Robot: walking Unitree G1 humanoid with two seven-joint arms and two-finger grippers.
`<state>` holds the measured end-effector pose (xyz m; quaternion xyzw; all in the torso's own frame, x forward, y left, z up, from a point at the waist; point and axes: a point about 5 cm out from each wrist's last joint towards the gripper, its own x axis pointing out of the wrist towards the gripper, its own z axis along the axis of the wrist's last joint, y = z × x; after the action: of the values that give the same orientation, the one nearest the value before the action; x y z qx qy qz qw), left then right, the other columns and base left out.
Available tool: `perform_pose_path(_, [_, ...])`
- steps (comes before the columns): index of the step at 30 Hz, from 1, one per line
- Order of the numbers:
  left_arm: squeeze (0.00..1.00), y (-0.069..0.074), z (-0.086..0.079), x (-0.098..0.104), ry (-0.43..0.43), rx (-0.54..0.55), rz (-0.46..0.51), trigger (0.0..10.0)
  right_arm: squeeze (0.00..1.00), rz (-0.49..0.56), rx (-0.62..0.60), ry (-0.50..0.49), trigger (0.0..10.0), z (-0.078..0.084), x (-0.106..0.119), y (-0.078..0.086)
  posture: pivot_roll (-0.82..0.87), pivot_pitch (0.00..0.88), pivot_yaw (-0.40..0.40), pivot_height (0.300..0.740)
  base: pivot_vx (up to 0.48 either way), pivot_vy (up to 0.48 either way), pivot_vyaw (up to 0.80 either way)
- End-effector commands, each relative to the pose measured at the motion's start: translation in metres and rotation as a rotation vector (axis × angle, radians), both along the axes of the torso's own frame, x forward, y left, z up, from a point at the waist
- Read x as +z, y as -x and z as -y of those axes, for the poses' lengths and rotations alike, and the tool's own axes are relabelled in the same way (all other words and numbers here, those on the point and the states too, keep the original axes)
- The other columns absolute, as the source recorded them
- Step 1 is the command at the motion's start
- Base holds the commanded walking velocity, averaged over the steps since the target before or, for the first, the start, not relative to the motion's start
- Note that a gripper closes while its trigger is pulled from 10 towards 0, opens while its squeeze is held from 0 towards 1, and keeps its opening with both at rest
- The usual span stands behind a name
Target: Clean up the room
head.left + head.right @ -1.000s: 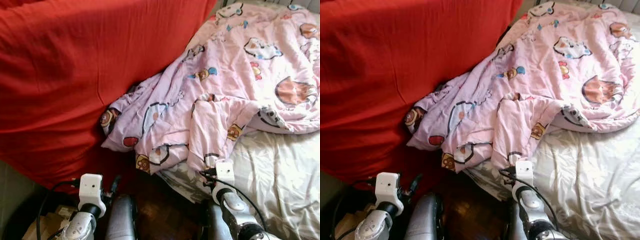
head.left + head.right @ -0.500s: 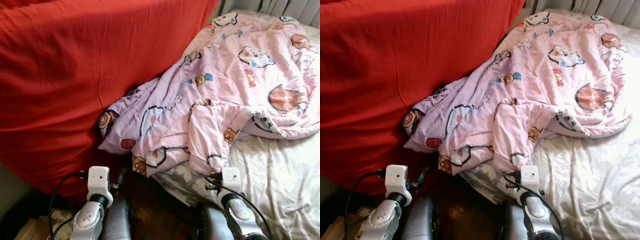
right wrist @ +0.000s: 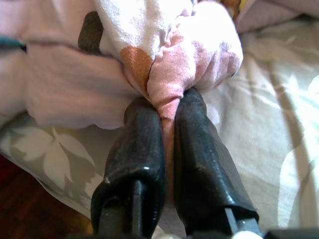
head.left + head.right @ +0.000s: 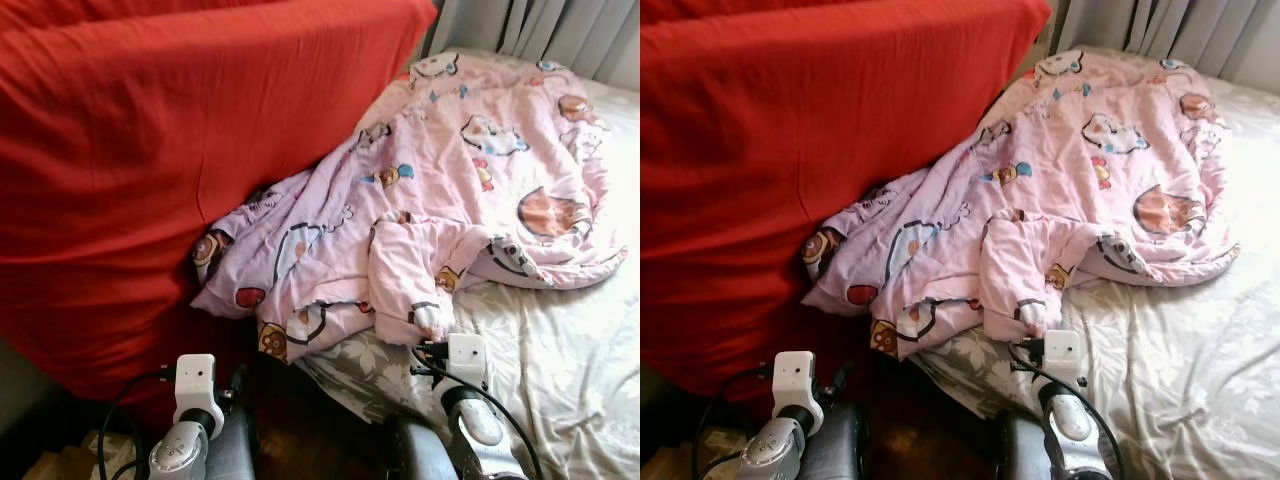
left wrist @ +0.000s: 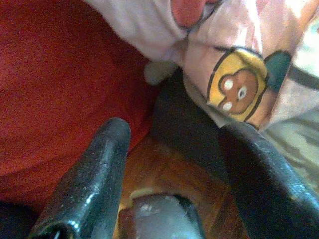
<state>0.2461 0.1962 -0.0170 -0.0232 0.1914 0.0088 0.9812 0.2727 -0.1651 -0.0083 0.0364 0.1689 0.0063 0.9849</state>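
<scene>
1. One pink cotton duvet printed with cartoon animals point(image 4: 470, 190), crumpled in a heap.
2. One bright red fabric cover point(image 4: 150, 160), draped over a large bulky form.
3. One pale bedsheet with a grey leaf pattern point(image 4: 570, 370).
4. One set of grey curtains point(image 4: 560, 35) at the far end.
5. One strip of dark wooden floor point(image 4: 310, 430).
6. Two silver arms, each ending in two long black fingers: left gripper point(image 5: 172, 164) and right gripper point(image 3: 169, 109).

Quilt point(image 4: 470, 190) lies on the bed point(image 4: 570, 370), its left edge against the sofa point(image 4: 150, 170)
</scene>
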Motion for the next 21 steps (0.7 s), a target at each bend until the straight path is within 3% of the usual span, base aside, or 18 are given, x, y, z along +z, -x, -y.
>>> perform_pose_path(1, [0.00,0.007,-0.004,-0.009,0.003,0.023,-0.054,10.0,0.00,0.023,-0.010,0.002,10.0,0.001,0.005,-0.004,0.14,0.048,-0.050,0.655,0.000,0.000,0.00])
perform_pose_path(10, [0.00,0.016,-0.012,-0.022,-0.024,0.017,-0.147,10.0,0.00,0.075,-0.075,-0.001,10.0,0.012,0.010,-0.004,0.15,0.021,-0.032,0.700,0.000,0.000,0.00])
perform_pose_path(16, [0.00,0.031,-0.018,-0.036,-0.006,0.057,-0.249,10.0,0.00,0.091,-0.088,0.006,10.0,0.014,0.011,-0.001,0.15,0.005,-0.039,0.725,0.000,0.000,0.00])
perform_pose_path(17, [0.00,0.043,-0.020,-0.045,-0.015,0.067,-0.323,10.0,0.00,0.105,-0.082,0.012,10.0,0.016,0.012,0.000,0.16,0.000,-0.044,0.735,0.000,0.000,0.00])
perform_pose_path(21, [0.00,0.054,-0.018,-0.053,-0.033,0.059,-0.390,10.0,0.00,0.109,-0.071,0.021,10.0,0.018,0.012,0.001,0.17,0.000,-0.045,0.740,0.000,0.000,0.00])
